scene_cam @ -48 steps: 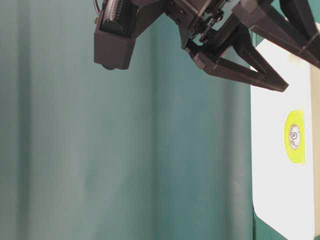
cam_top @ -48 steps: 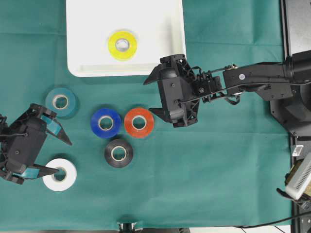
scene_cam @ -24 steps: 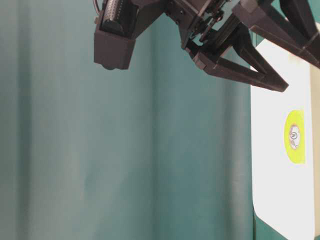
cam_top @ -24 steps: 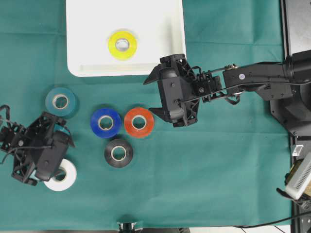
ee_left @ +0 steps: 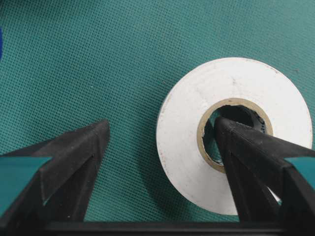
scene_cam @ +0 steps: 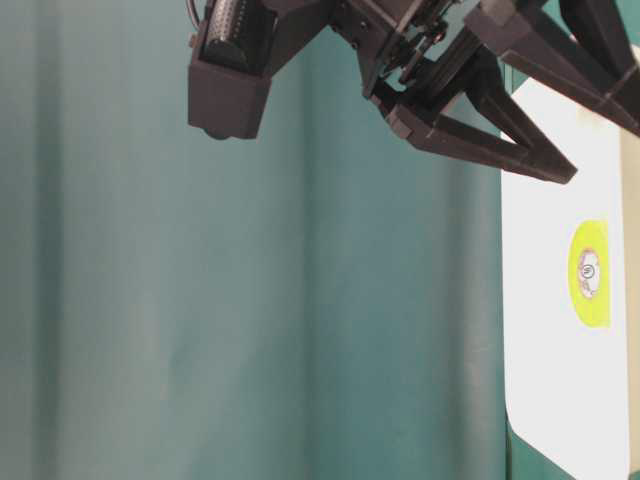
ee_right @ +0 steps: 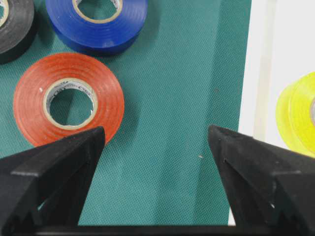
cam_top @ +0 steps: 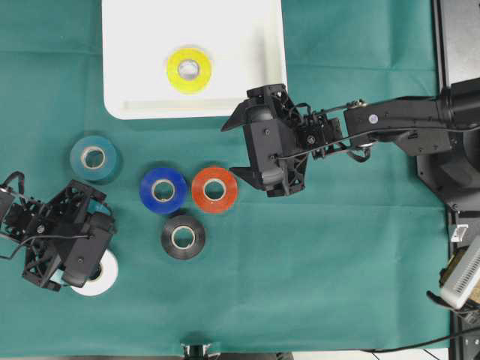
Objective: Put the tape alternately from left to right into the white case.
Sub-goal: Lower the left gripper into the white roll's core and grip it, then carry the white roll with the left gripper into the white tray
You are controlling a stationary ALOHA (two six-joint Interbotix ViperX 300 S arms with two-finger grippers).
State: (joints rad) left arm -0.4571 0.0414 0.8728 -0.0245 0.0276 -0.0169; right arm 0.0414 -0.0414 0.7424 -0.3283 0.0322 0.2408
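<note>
1. The white roll (ee_left: 231,132) lies flat on the green bench (cam_top: 337,285) at the near left. One finger (ee_left: 256,157) of the left gripper (ee_left: 162,147) reaches into its cardboard core and the other finger stands outside the ring. That straddle looks meant to pinch the roll's wall, since the roll is too low to take from the sides.
2. The left gripper is spread wide and grips nothing yet.
3. The teal roll (cam_top: 94,157), blue roll (cam_top: 163,190), orange roll (cam_top: 214,189) and black roll (cam_top: 183,237) lie flat on the bench, well short of the case. Blue and orange sit just beside each other, and black is just below them in the overhead view.
4. The white case (cam_top: 127,75) holds only the yellow roll (cam_top: 188,70), lying flat near its middle. The rest of its floor is bare.
5. The right gripper (ee_right: 152,142) hangs open and empty above the cloth, between the orange roll and the case's rim. It is probably waiting for its turn.
</note>
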